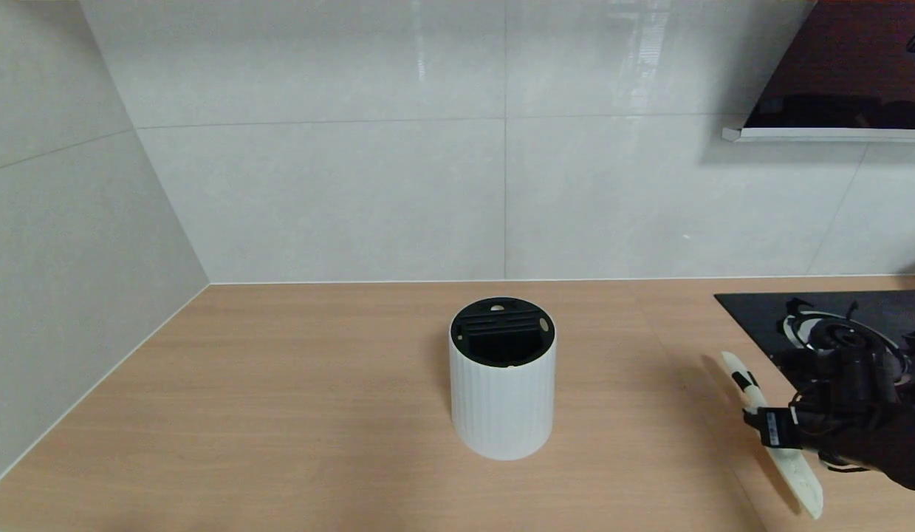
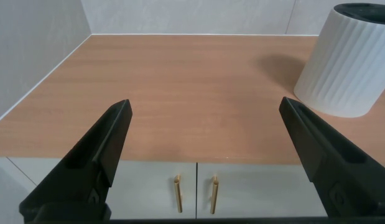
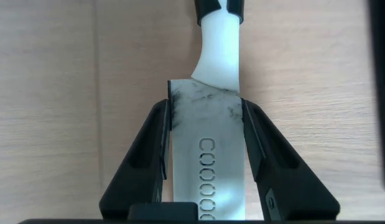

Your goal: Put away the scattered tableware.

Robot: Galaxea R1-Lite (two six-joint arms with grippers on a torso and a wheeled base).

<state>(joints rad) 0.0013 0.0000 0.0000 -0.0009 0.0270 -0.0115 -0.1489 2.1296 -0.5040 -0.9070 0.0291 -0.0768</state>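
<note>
I have the right pincer (image 1: 778, 428) at the lower right of the head frame, above the counter (image 1: 280, 384) and just in front of the stove (image 1: 797, 310). It is clamped on the knife (image 1: 797, 473). The wrist camera shows both fingers (image 3: 152, 155) pressed against the edges of the white blade, close to where it narrows into the handle. The blade carries dark smudges near that neck and a row of oval cut-outs along it. The handle is white with a black band.

In the head frame the knife runs diagonally. Its handle points up and left toward the middle of the frame, and its blade tip points toward the bottom right corner.

The holder (image 1: 503, 384), a white ribbed cylinder with a black slotted insert, stands upright at the centre of the frame. It is well apart from the knife, with bare wood between them.

My left pincer (image 2: 204, 109) has its fingers (image 2: 99, 149) spread wide with nothing between them. It hangs over the counter's front edge, with the cabinet doors (image 2: 254, 186) and their gold handles (image 2: 178, 193) below it. From the left wrist camera I can see the holder further off on the counter.

A dark hood (image 1: 848, 74) sits at the upper right of the head frame against the tiled wall (image 1: 354, 185).
</note>
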